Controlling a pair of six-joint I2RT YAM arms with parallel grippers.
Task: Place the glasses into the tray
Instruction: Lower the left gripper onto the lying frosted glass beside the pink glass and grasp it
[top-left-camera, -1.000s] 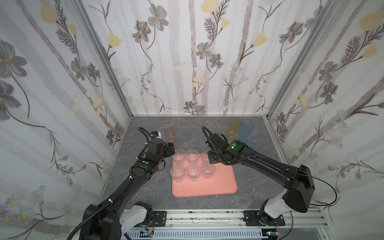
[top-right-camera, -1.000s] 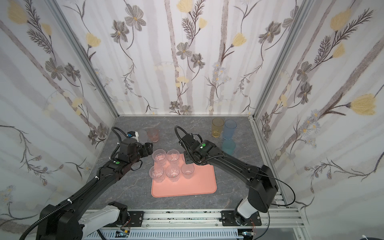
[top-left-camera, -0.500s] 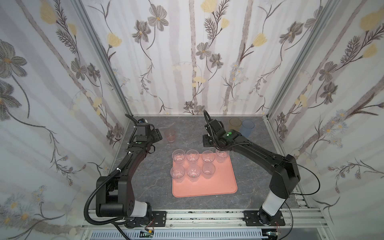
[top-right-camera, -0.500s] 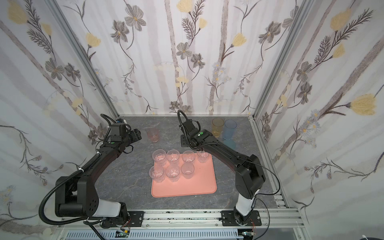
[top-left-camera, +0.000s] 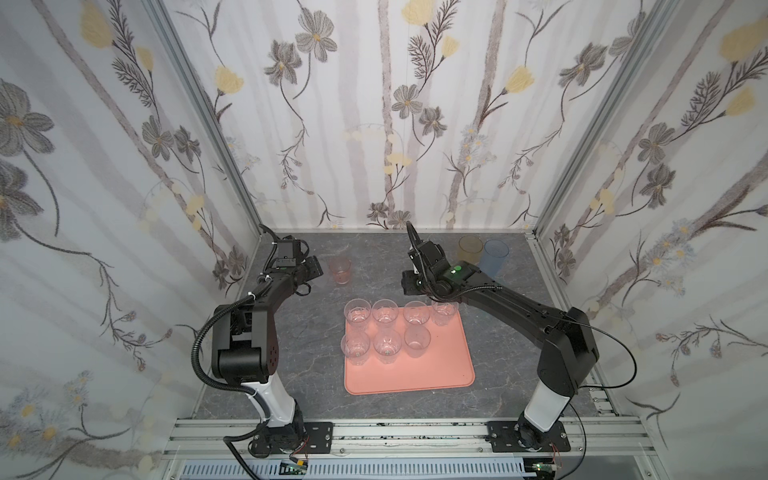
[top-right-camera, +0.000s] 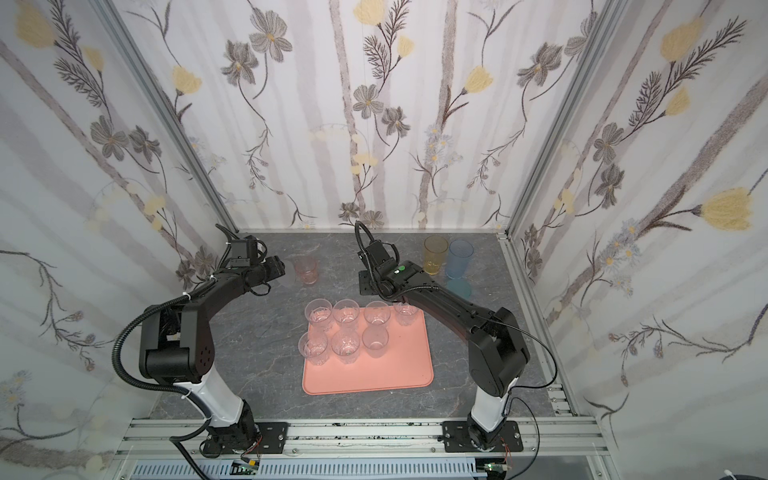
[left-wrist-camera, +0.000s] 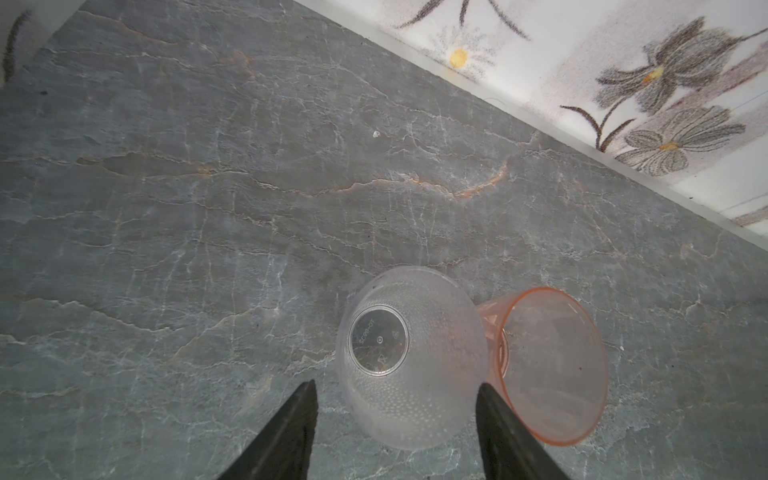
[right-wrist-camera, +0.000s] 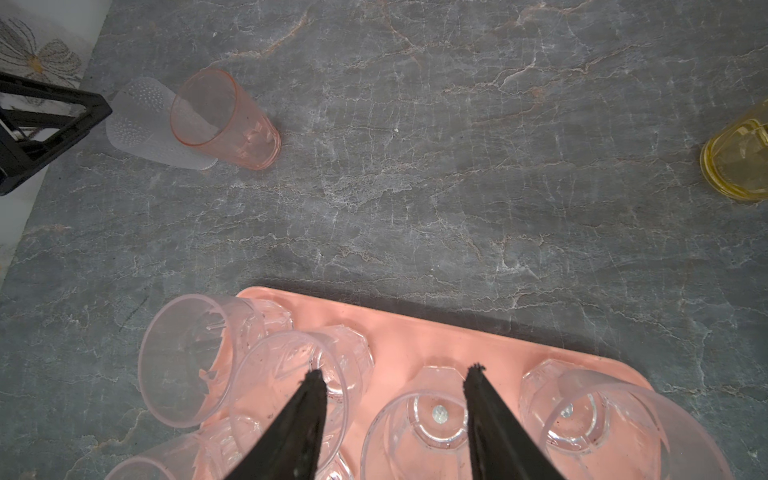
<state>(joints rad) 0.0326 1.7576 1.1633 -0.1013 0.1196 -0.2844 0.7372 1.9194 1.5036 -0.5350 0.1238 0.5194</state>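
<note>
The salmon-pink tray (top-left-camera: 415, 374) (top-right-camera: 374, 374) holds several small clear glasses (top-left-camera: 384, 311) (right-wrist-camera: 432, 415) in two rows at its far end. A short pink glass (top-left-camera: 340, 270) (left-wrist-camera: 552, 365) stands on the table at the back left, touching a frosted clear glass (left-wrist-camera: 411, 357) (right-wrist-camera: 141, 124). My left gripper (top-left-camera: 319, 271) (left-wrist-camera: 397, 399) is open with the frosted glass between its fingers, and one finger (left-wrist-camera: 299, 415) stands apart from it. My right gripper (top-left-camera: 409, 282) (right-wrist-camera: 395, 370) hangs open and empty over the tray's far row.
At the back right stand an amber glass (top-left-camera: 470, 249) (right-wrist-camera: 735, 166) and a blue glass (top-left-camera: 495, 253), with a teal one (top-right-camera: 458, 286) half hidden behind the right arm. Flowered walls (top-left-camera: 374, 124) enclose the grey table on three sides.
My right gripper let go of a clear glass at the right of the tray's far row and drew back. My left gripper moved from the tray to the back left and its jaws have narrowed.
</note>
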